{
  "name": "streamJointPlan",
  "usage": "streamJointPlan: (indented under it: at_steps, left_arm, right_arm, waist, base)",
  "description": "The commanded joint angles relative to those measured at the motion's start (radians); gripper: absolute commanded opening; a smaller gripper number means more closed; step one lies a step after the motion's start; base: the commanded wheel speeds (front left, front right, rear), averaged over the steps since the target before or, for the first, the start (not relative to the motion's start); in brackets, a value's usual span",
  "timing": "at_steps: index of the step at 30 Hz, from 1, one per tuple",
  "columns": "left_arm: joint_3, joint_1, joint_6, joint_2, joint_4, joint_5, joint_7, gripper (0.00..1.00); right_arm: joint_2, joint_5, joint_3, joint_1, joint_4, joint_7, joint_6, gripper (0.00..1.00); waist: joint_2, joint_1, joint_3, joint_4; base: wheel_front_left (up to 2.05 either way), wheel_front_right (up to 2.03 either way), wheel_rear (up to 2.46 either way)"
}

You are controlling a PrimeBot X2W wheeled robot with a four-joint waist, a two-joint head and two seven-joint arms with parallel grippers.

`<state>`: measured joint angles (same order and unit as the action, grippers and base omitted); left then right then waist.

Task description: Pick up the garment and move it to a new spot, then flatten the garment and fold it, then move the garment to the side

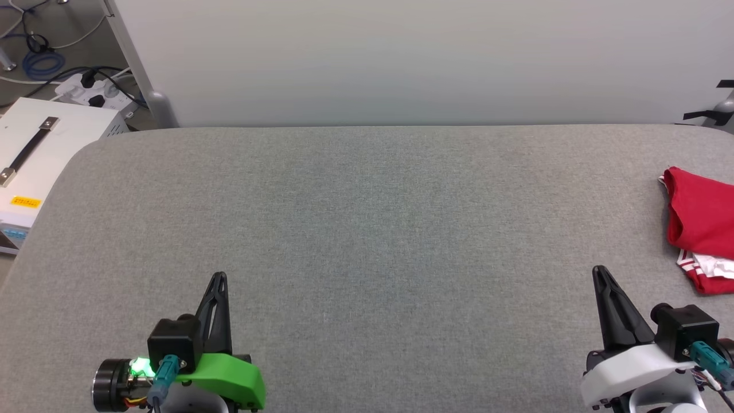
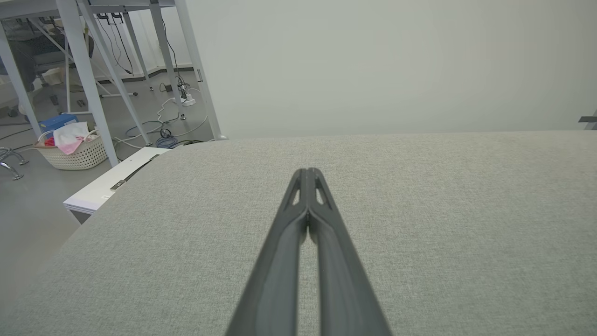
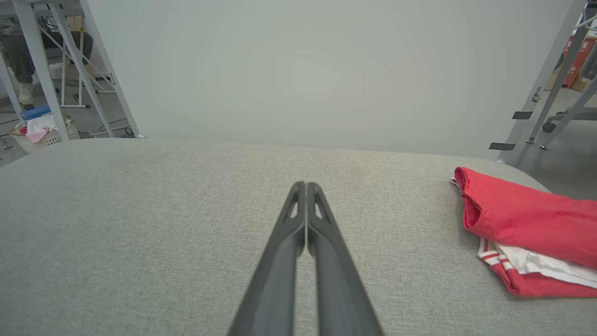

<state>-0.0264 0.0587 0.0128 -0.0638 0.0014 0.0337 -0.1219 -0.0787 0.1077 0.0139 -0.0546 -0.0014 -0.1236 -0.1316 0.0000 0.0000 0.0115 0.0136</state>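
Your left gripper and right gripper hover above the table near its near edge, fingers pressed together on nothing, likely because the garment already lies folded at the grey surface's right edge. The right wrist view shows its stacked layers; the left wrist view shows a floor basket.

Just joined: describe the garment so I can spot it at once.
Start at the grey table; follow it to the right edge, past the right gripper. The garment lies folded there, red with white striped trim, the only red thing on it.
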Motion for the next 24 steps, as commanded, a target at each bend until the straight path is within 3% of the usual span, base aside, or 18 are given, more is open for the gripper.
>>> streamJointPlan:
  at_steps: [1,24]
  left_arm:
    - [0.004,-0.022,-0.006,0.004,-0.001,-0.009,0.006,0.0]
    - [0.014,-0.038,-0.009,0.008,-0.001,-0.02,0.056,0.0]
  right_arm:
    - [0.001,-0.009,-0.002,0.018,0.0,0.008,0.001,0.0]
    - [0.013,-0.052,-0.007,0.034,0.001,0.058,0.001,0.0]
  waist:
    - [0.0,0.0,0.0,0.0]
    - [0.0,0.0,-0.005,-0.006]
  base:
    - [0.0,0.0,0.0]
    - [0.0,0.0,0.0]
